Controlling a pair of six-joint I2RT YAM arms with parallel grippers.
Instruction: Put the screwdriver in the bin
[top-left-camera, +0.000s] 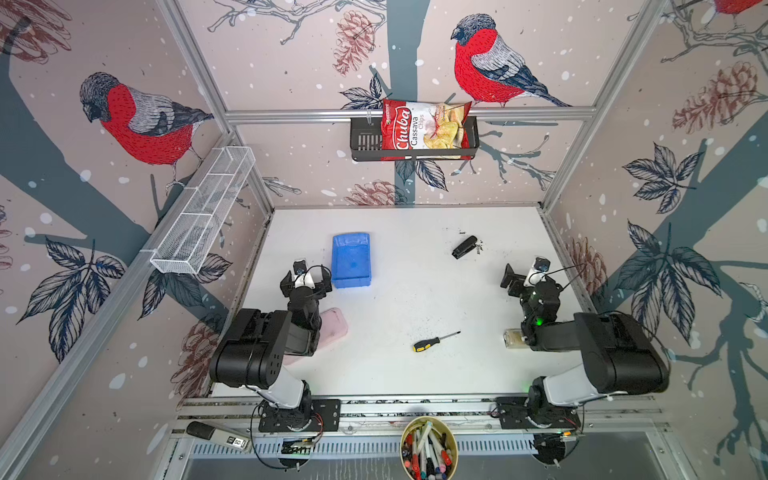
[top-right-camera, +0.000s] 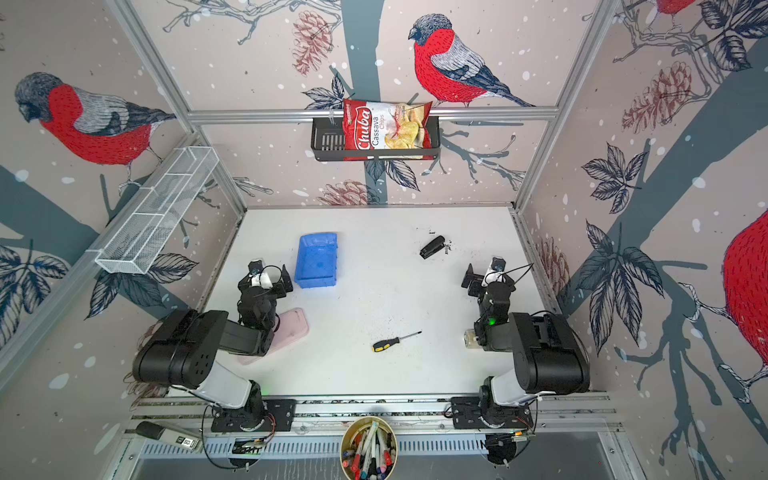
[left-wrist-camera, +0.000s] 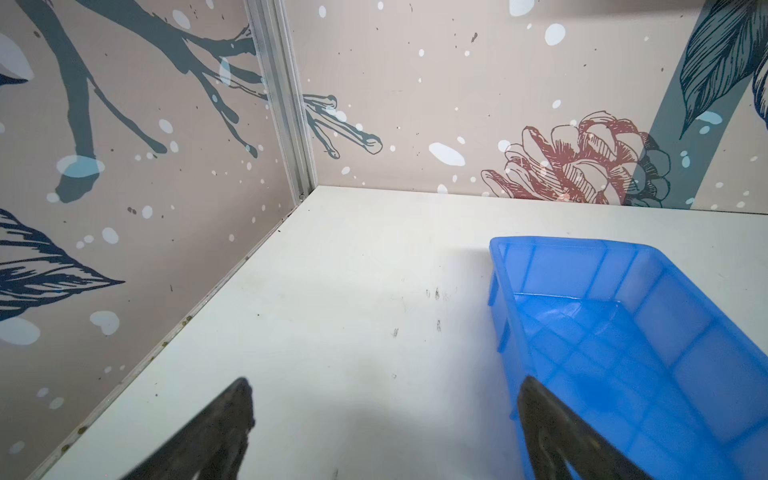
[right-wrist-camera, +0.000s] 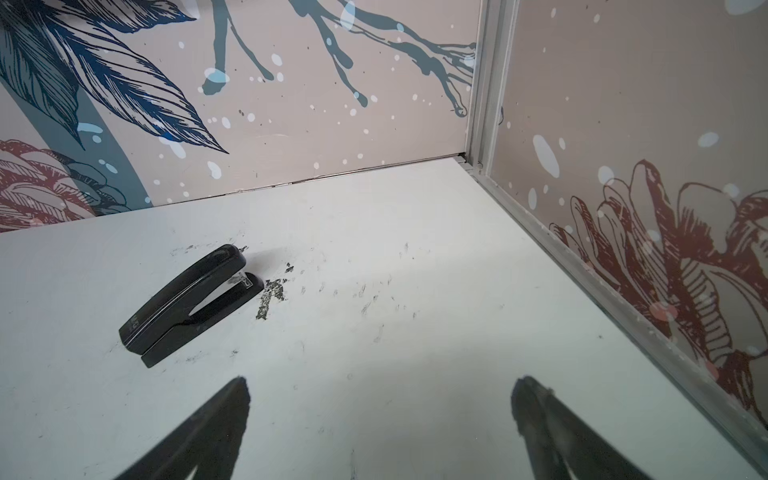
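screwdriver (top-left-camera: 434, 342): lies flat on the white table (top-left-camera: 407, 291), near the front edge and a little right of the middle in both top views. its black-and-yellow handle points front left and its thin dark shaft points back right. nothing touches it.
bin (top-left-camera: 351, 259): blue open tray on the table, back left of the screwdriver and well apart from it. its bare floor shows.
left end effector (left-wrist-camera: 385, 386): jaws spread wide, holding nothing. it hangs just beside the bin's near left corner, and one finger overlaps the bin's wall in the left wrist view.
right end effector (right-wrist-camera: 380, 384): jaws spread wide, holding nothing. it hangs over the right side of the table, well apart from the screwdriver.
stapler (right-wrist-camera: 191, 305): black, lying on the table toward the back right, with dark scuff marks beside it.
pink case (top-left-camera: 334, 328): on the table, partly hidden under the left arm.
back wall: a bag of chips (top-left-camera: 424, 126) sits in a black basket (top-left-camera: 363, 141).
left wall: a long white wire basket (top-left-camera: 203, 212).
front rail: a cup of markers (top-left-camera: 429, 449).
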